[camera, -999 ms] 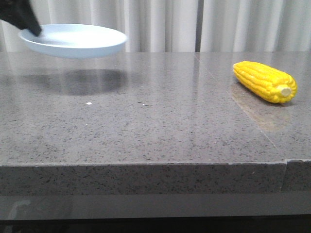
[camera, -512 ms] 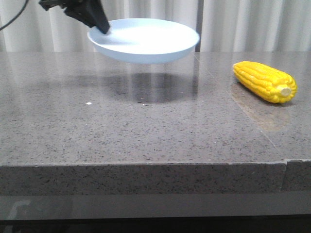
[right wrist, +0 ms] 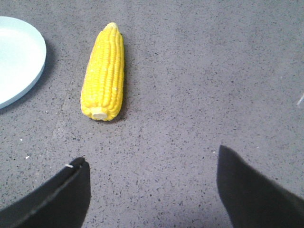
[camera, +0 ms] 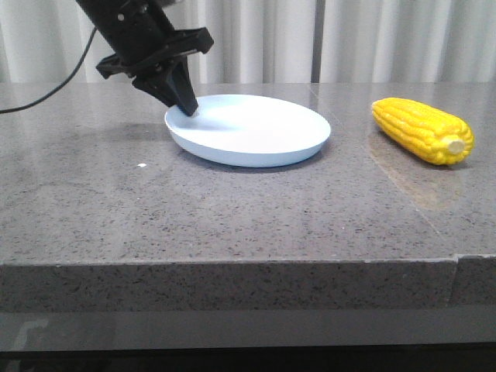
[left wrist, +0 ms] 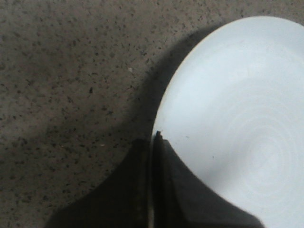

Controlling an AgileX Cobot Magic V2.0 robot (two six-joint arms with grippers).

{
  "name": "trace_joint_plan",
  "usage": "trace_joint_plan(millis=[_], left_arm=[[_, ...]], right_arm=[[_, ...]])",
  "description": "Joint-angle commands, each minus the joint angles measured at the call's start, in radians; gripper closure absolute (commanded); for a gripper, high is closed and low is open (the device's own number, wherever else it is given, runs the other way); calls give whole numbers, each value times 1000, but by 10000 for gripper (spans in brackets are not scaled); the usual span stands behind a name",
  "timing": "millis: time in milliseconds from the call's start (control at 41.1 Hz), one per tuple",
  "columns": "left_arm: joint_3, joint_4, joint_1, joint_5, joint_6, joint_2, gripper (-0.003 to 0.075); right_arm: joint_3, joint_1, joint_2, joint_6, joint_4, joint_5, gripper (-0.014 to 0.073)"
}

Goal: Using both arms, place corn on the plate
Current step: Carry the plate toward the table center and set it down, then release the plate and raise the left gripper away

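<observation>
The pale blue plate (camera: pixel 252 132) rests on the grey stone table near the middle. My left gripper (camera: pixel 188 108) is shut on the plate's left rim; in the left wrist view its fingers (left wrist: pixel 153 142) clamp the rim of the plate (left wrist: pixel 237 109). The yellow corn (camera: pixel 422 129) lies on the table at the right, cream stub end toward the front. In the right wrist view the corn (right wrist: pixel 104 71) lies ahead of my open, empty right gripper (right wrist: pixel 152 166), with the plate's edge (right wrist: pixel 19 57) beside it. The right gripper does not show in the front view.
The grey speckled stone table (camera: pixel 232 209) has its front edge (camera: pixel 232 263) close to the camera. White curtains (camera: pixel 349 39) hang behind. A black cable (camera: pixel 46 85) trails from the left arm at the far left.
My left gripper has carried the plate from the far left, raised above the table, to the right and down; the plate now rests on the table. The corn has not moved.
</observation>
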Motion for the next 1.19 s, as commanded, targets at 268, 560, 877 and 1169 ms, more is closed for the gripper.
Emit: trace_joint_plan(millis=[268, 560, 877, 1169], left_arm=[[-54, 15, -4, 31, -1, -69, 268], [-200, 164, -15, 138, -34, -183, 271], [-200, 491, -168, 219, -168, -378, 271], [-73, 494, -258, 179, -212, -571, 272]], right_arm=[[-32, 2, 8, -10, -10, -70, 17], [-32, 2, 8, -10, -10, -70, 17], [-32, 2, 8, -10, -10, -70, 17], [-32, 2, 8, -10, -10, -70, 17]])
